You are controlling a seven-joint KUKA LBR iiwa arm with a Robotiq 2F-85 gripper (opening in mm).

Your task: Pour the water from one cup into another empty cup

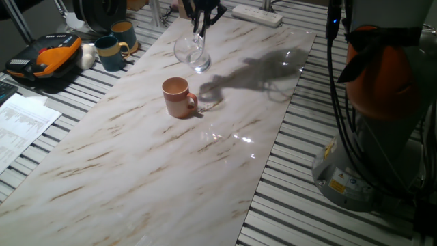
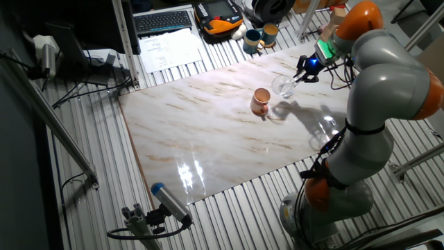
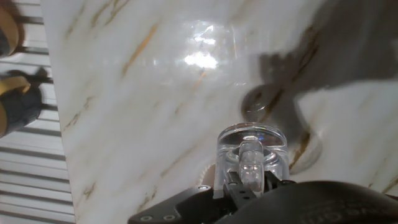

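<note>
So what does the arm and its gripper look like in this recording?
A thick arm of rounded silver-grey segments with orange joint rings, black cables trailing down its side, yellow warning labels at the base. The black two-finger gripper sits below a wrist lit green and blue.

in one fixed view the claw (image 1: 199, 27) is cut off by the top edge, only its dark finger ends showing at the glass mug (image 1: 191, 51). whether that mug holds water is impossible to tell. in the hand view the glass mug sits at bottom centre, and the terracotta mug stays out of frame.
</note>
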